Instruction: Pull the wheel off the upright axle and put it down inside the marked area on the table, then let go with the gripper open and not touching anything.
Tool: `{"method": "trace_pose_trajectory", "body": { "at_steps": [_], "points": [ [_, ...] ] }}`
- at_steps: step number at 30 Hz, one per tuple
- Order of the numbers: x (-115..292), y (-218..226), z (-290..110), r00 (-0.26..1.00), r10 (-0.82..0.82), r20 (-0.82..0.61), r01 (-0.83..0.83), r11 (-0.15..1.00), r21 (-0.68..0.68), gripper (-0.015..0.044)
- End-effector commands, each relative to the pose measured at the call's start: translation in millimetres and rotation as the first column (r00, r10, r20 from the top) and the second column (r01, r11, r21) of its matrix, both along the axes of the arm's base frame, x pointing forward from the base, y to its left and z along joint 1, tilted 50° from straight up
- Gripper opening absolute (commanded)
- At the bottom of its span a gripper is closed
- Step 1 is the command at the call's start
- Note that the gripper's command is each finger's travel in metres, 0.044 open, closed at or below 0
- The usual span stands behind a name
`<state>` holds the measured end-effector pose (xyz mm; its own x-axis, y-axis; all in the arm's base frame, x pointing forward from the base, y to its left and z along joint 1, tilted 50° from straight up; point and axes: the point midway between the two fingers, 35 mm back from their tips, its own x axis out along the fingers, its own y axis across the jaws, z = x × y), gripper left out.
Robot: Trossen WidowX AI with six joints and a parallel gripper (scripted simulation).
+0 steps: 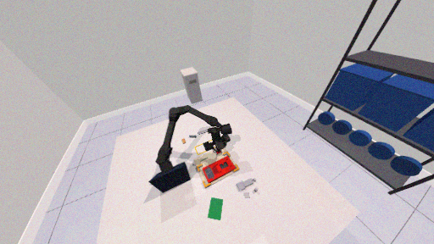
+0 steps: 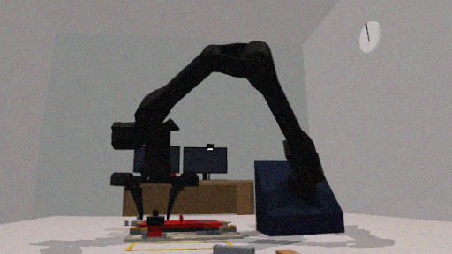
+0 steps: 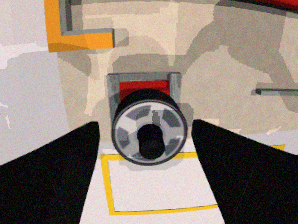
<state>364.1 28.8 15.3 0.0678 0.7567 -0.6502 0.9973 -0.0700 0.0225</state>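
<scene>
The wheel [image 2: 155, 220] [image 3: 150, 111], with a black tyre and light spokes, sits on the upright black axle [image 2: 155, 212] [image 3: 151, 145] over a red mount [image 2: 149, 228]. My gripper [image 2: 154, 218] [image 3: 145, 128] is open and points down. Its fingertips stand on both sides of the wheel at about its height, with a visible gap on each side in the wrist view. The marked area [image 1: 196, 150] [image 2: 177, 250] [image 3: 108, 185] is a yellow outline on the table beside the mount, with nothing seen inside it. In the top view the arm mostly hides the wheel.
A red panel [image 1: 219, 169] [image 2: 199, 223] with orange corner brackets [image 3: 80, 41] lies close behind the wheel. A grey pin [image 3: 277, 92] is right of it. Grey parts [image 1: 245, 185], a green rectangle [image 1: 215, 208] and a small orange block [image 1: 183, 141] lie farther off.
</scene>
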Motion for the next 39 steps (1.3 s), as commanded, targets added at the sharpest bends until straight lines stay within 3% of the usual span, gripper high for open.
{"method": "trace_pose_trajectory", "body": {
  "at_steps": [1, 8, 14, 39],
  "points": [
    [-0.1, 0.3, 0.3, 1.000, 0.002, 0.000, -0.002, 1.000, 0.000, 0.0188],
    [-0.1, 0.3, 0.3, 1.000, 0.002, 0.000, -0.002, 1.000, 0.000, 0.0142],
    [-0.1, -0.6, 1.0, 1.000, 0.002, 0.000, -0.002, 1.000, 0.000, 0.0000],
    [-0.3, -7.0, 6.0, 1.000, 0.001, -0.001, -0.001, 1.000, 0.000, 0.0000]
  ]
}}
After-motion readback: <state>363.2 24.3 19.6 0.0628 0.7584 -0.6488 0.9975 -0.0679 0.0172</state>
